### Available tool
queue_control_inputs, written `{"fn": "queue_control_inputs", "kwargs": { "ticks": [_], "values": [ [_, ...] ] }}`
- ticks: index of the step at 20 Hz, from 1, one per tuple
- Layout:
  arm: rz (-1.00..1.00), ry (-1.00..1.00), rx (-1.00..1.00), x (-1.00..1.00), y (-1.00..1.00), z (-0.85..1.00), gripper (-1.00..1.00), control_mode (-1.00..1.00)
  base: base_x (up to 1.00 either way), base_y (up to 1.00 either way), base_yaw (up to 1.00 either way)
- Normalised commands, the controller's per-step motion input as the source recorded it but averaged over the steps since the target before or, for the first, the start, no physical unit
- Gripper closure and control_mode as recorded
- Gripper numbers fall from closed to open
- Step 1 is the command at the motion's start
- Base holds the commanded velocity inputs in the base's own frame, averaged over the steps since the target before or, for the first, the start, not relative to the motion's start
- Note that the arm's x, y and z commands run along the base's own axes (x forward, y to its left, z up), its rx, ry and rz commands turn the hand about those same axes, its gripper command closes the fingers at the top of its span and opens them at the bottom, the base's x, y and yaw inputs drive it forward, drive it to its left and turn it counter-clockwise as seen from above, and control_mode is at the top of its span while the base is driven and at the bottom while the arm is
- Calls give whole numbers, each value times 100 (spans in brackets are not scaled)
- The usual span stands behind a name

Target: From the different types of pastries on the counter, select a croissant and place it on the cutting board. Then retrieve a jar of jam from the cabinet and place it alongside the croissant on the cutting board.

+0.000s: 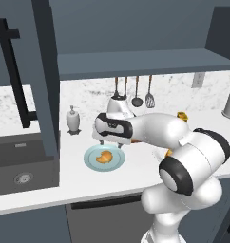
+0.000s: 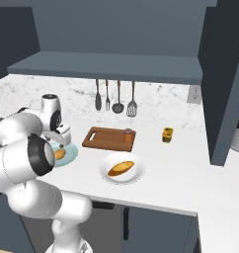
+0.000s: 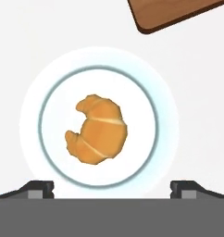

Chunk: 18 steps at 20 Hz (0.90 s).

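Croissant (image 3: 97,129) lies unlabelled on the light-blue plate (image 3: 164,115), left of the cutting board (image 2: 109,138); gripper (image 3: 111,186) spread wide above it.

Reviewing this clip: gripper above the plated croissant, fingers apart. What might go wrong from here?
1. The croissant sits off-centre between the wide-open gripper fingertips, so the closing fingers may nudge it rather than clamp it.
2. It lies on a light-blue plate; a low descent could hit the plate.
3. The cutting board already holds a small brownish jar at one end, and the bun on the white dish sits close, so placement could bump either.
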Motion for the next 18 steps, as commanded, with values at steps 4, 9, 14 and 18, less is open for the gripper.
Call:
{"fn": "queue_control_inputs", "kwargs": {
  "ticks": [4,9,14,18],
  "values": [
    [-3,2,0,6,0,-24,-100,-100,0,0,0],
    [-4,0,0,7,2,-28,-100,-100,0,0,0],
    [-4,1,0,14,4,-23,-100,-100,0,0,0],
    [-2,4,0,0,1,-12,-100,-100,0,0,0]
  ]
}}
